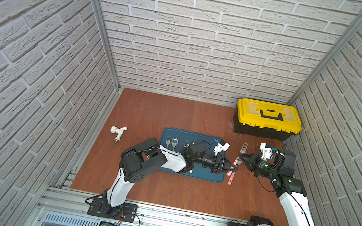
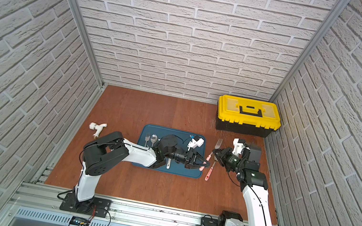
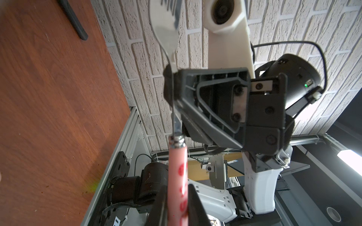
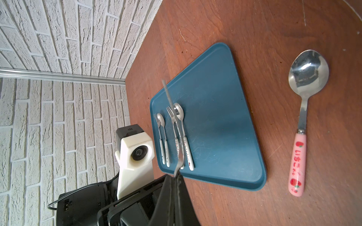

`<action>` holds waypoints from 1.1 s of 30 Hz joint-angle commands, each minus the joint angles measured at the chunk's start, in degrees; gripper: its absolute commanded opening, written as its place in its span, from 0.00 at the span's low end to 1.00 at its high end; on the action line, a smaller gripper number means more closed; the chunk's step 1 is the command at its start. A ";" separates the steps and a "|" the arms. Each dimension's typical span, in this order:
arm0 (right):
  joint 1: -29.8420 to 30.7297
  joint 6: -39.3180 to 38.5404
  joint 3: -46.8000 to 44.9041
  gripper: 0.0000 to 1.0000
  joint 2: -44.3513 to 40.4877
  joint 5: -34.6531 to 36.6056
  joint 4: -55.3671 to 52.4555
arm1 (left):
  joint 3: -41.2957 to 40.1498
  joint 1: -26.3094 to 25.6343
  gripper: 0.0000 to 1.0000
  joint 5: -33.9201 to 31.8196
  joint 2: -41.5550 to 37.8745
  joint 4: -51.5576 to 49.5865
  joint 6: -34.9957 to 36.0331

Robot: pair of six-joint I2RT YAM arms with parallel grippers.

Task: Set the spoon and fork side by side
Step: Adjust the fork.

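Currently we grip the pink-handled steel fork [image 1: 243,148] with both the left gripper [image 1: 234,169] and the right gripper [image 1: 240,156] clamped on it. If either pulls early, we risk twisting it loose onto the matching pink-handled steel spoon [image 4: 301,125] nearby.

Wooden table [image 1: 149,113] boxed in by white brick walls [image 1: 213,36] on three sides, with a metal rail [image 1: 169,214] along the six o'clock edge. At two o'clock in both top views, a black toolbox [image 1: 268,119] [image 2: 249,114] with a yellow lid, shut, handle folded flat. At nine o'clock, a white pipe fitting [image 1: 118,132] [image 2: 97,129], lying alone, well apart from the rest. Near the middle, a blue tray [image 1: 196,136] [image 2: 171,132] [image 4: 215,117], flat on the wood. On its nine o'clock part, white-handled cutlery [image 4: 188,152] in two pairs, heads toward twelve o'clock
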 commanded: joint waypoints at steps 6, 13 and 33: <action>0.40 -1.71 -0.06 0.33 -0.60 1.54 -0.84 | -0.74 -0.40 0.00 -1.17 -2.84 -4.05 6.26; 0.30 -3.24 1.92 0.48 -1.69 4.01 -4.61 | -1.01 -0.39 0.00 -2.20 -5.67 -12.05 11.20; 3.18 -0.16 -1.36 0.38 -0.64 -0.91 2.50 | 4.40 -5.04 0.00 -21.88 -19.71 -60.65 35.13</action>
